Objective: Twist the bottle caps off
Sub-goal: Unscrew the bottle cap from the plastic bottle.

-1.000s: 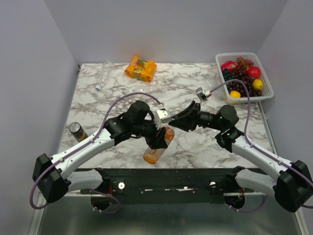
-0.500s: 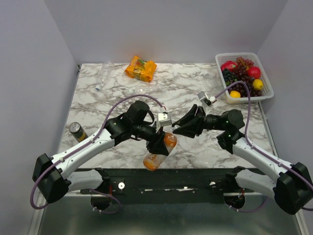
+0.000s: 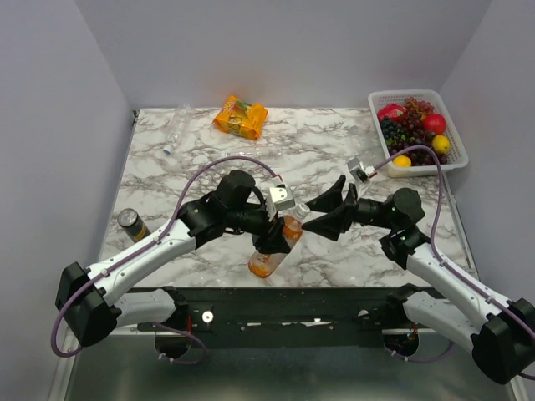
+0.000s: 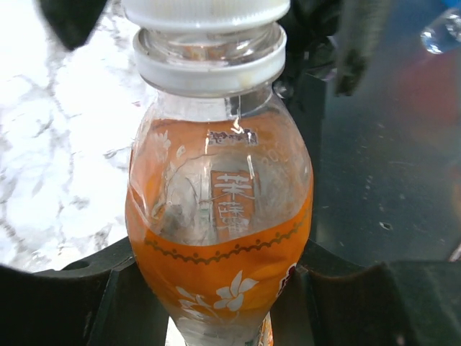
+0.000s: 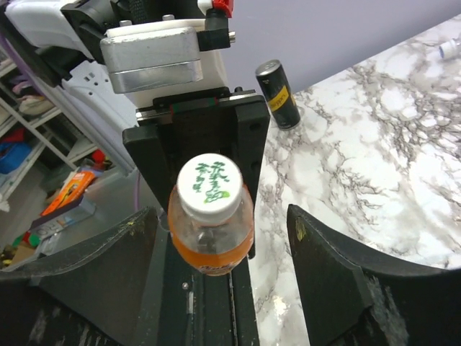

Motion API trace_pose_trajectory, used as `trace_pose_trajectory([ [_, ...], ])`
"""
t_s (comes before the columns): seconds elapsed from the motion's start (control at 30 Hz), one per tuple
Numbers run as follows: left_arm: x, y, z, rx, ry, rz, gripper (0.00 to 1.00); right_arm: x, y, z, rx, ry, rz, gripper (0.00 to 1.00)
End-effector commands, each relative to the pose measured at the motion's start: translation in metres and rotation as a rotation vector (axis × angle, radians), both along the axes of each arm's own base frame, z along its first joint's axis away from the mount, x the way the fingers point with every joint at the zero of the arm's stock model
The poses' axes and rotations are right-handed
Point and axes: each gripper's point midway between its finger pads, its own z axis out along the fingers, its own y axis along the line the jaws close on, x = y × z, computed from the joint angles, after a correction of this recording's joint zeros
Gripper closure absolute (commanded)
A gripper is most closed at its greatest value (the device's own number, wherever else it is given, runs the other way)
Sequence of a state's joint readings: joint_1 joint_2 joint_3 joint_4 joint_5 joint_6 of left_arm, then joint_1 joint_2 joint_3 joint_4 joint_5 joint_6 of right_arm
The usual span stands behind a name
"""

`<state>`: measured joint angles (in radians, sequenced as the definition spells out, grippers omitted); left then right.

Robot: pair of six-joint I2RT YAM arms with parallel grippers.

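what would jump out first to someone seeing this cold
The orange bottle is clamped in the left pincer at the near edge of the table, its white cap pointing at the right pincer, whose jaws stand open on either side of the cap without touching it. Next, the bright fruit basket in the far right corner.

Robot lab test cell: marble-print table (image 3: 334, 142) between plain grey walls (image 3: 284, 50), cluttered shelves (image 5: 29, 137) beyond

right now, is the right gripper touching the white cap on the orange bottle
Apart. Right wrist view shows the right gripper open, clear gaps either side of the white cap.
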<state>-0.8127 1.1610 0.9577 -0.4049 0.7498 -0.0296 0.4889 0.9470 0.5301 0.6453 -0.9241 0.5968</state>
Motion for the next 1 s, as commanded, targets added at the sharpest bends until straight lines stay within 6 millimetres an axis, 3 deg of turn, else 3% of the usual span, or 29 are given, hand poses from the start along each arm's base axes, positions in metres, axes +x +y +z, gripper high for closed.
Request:
trace_pose_trajectory([
  [0.0,0.031,0.003,0.010,0.025,-0.111,0.152,0.60,0.010,-0.009,-0.010,-0.041,0.006,-0.108,0.20],
  [0.17,0.056,0.010,0.000,0.090,-0.146,0.289,0.60,0.015,-0.021,-0.004,-0.059,0.016,-0.217,0.20],
  [0.37,0.084,0.028,-0.017,0.228,-0.231,0.474,0.61,0.046,-0.038,0.007,-0.047,0.165,-0.449,0.24],
  [0.43,0.083,0.029,-0.023,0.267,-0.254,0.485,0.61,0.056,-0.040,0.008,-0.043,0.189,-0.503,0.26],
  [0.7,0.083,0.028,-0.038,0.334,-0.271,0.488,0.61,0.069,-0.019,-0.004,-0.051,0.286,-0.497,0.29],
  [0.97,0.086,0.031,-0.044,0.375,-0.283,0.509,0.61,0.066,0.005,-0.010,-0.064,0.317,-0.457,0.30],
])
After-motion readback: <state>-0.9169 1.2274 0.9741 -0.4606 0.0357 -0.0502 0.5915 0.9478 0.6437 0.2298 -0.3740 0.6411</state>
